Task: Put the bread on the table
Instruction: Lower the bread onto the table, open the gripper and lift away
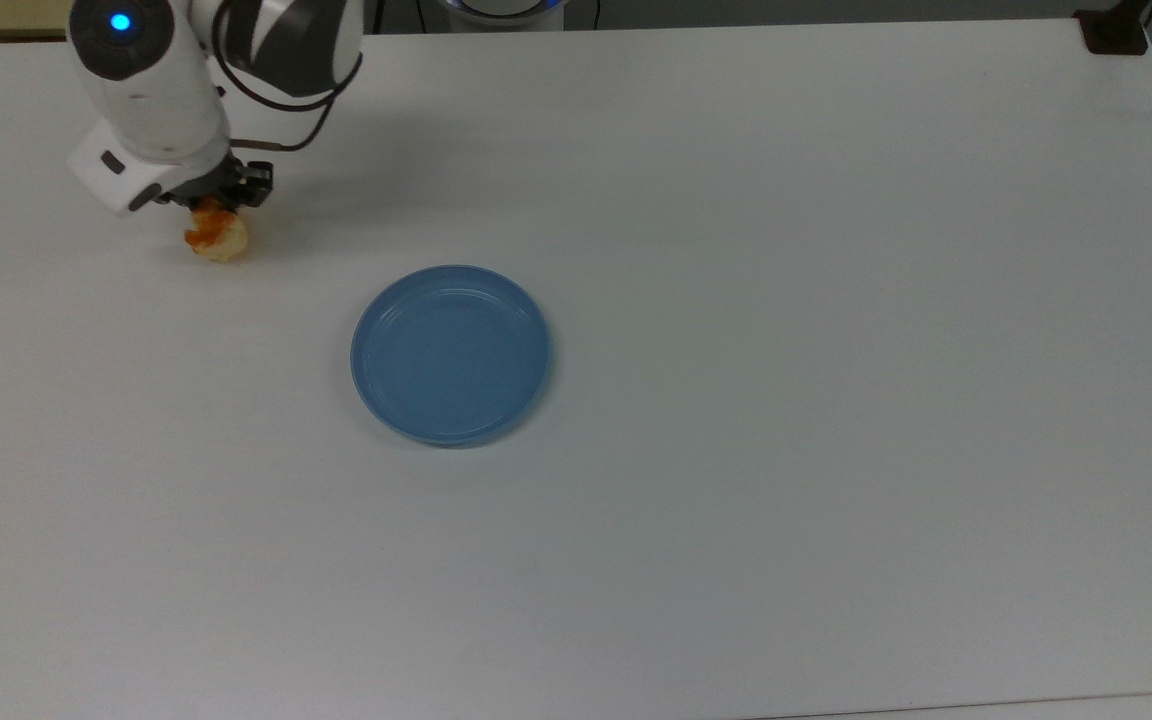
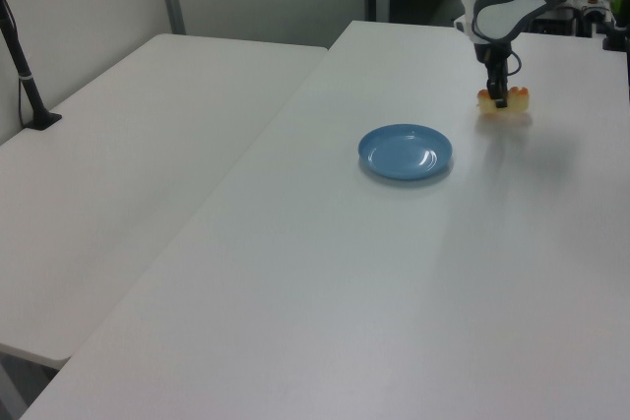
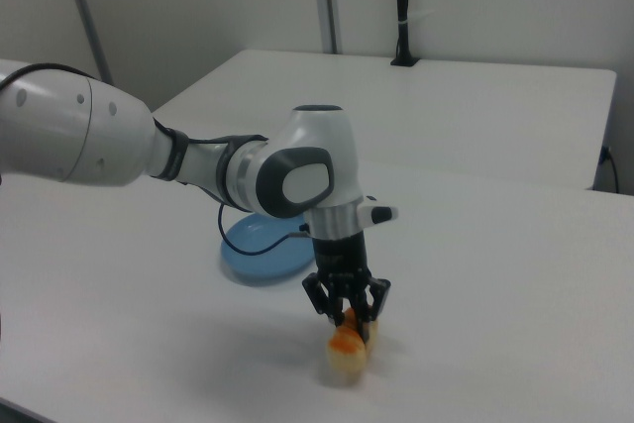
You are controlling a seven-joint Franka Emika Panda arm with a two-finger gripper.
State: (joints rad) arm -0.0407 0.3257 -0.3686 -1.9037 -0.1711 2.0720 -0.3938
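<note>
White table [image 1: 736,200] has one bread [image 1: 218,236] held just above it and one blue plate [image 1: 450,353] on it. Pale tan with orange glazed bumps, the bread is hanging near the top view's far-left corner, its long axis unclear. One gripper [image 3: 348,319] is clamping it from above.

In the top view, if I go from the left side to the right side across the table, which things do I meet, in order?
The gripper holding the bread → the blue plate → bare white table up to the top view's right edge.
</note>
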